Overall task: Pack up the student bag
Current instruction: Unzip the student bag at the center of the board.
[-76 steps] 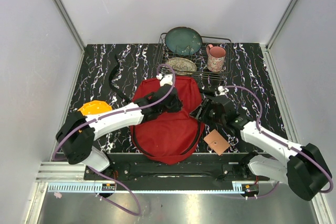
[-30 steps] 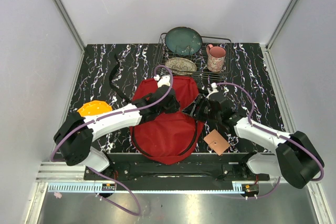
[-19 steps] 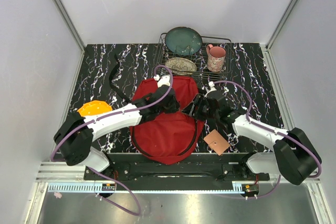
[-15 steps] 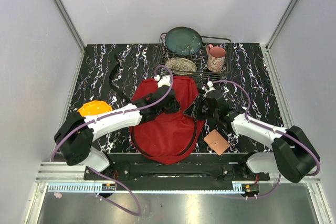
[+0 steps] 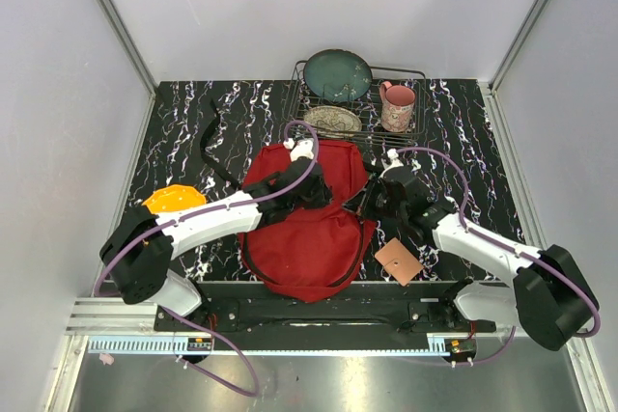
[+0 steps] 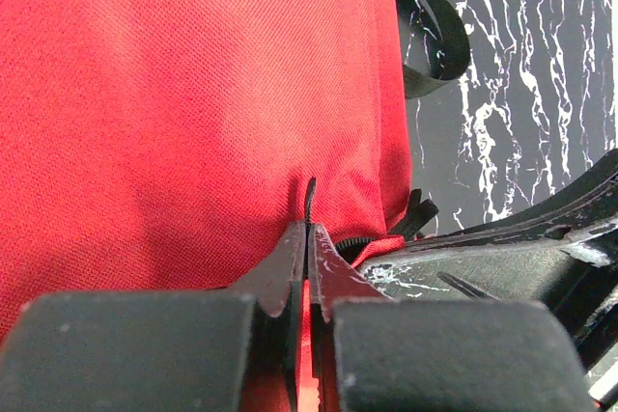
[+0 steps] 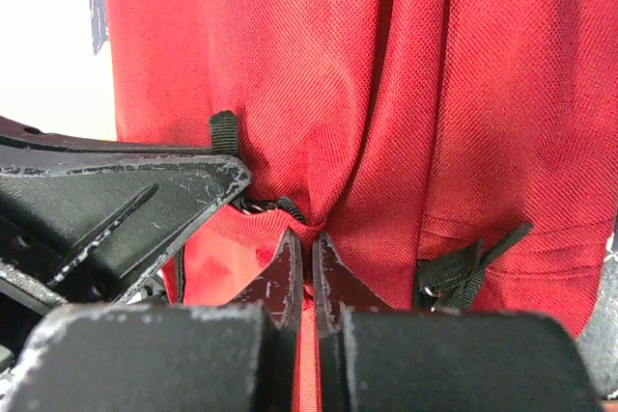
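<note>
On the black marbled table, close to its near edge and between the two arms, the red bag lies flat, with a black strap trailing off to the far left. Both arms meet at the bag's right side. The left gripper has its fingers pressed together on a thin black tab that sticks up from the bag's seam. The right gripper, just beside it, is pinched closed on a fold of the red cloth near a small black loop. Behind the bag a wire rack holds a green plate, a patterned plate and a pink mug. An orange lid sits to the left, and a brown card to the right.
</note>
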Available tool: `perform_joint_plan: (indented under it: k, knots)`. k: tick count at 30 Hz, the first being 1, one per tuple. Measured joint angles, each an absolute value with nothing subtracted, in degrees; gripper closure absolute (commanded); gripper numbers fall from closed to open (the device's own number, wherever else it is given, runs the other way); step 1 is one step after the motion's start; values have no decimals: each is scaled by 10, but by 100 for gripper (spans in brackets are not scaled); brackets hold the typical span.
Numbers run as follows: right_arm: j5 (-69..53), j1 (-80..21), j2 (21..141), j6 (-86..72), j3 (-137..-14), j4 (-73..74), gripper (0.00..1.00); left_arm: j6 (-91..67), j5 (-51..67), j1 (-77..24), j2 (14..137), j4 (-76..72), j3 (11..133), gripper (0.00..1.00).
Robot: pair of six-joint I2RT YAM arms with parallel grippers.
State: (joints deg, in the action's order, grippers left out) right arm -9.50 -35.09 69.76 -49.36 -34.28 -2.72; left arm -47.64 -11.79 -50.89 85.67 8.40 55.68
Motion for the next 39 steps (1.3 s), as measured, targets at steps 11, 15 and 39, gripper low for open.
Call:
perform_joint_plan:
  k: [11,15,39]
  knots:
    - [-73,-353,684,-494,-343,-11,100,-477,-118,-505,834,66,531,100]
    - [-65,-354,682,-496,-343,-3,100,-477,-118,-498,822,63,515,100]
    - [5,-352,670,-497,-356,53,100,-446,-166,-426,669,117,397,100]
